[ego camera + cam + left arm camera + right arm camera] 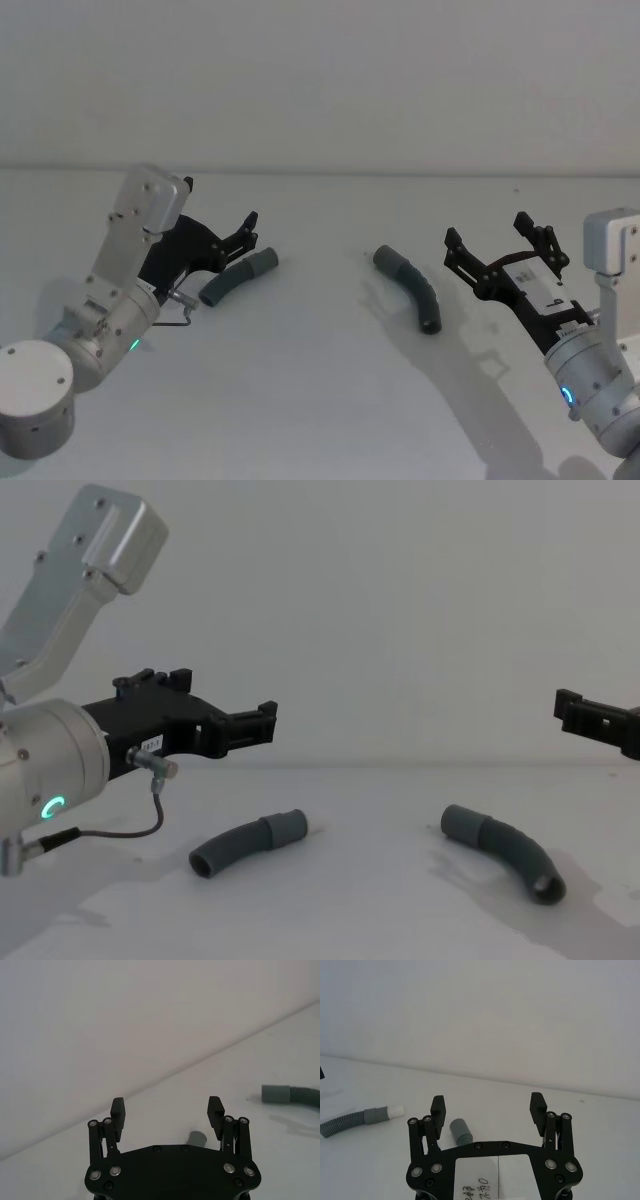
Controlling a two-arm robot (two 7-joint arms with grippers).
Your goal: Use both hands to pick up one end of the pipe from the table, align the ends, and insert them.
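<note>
- Grey ribbed hose lies in two curved pieces on the white counter (320, 400), well apart: the left hose piece (238, 277) and the right hose piece (410, 288), with their smooth cuffs at the inner ends.
- The left pincer (250, 232) hangs wide open near its piece's cuff end. The right pincer (487, 232), also wide open, is raised beside its piece. Both are empty.
- The pieces look light and the ribs probably bend. I would take hold just behind each cuff, leaving it free for joining.
</note>
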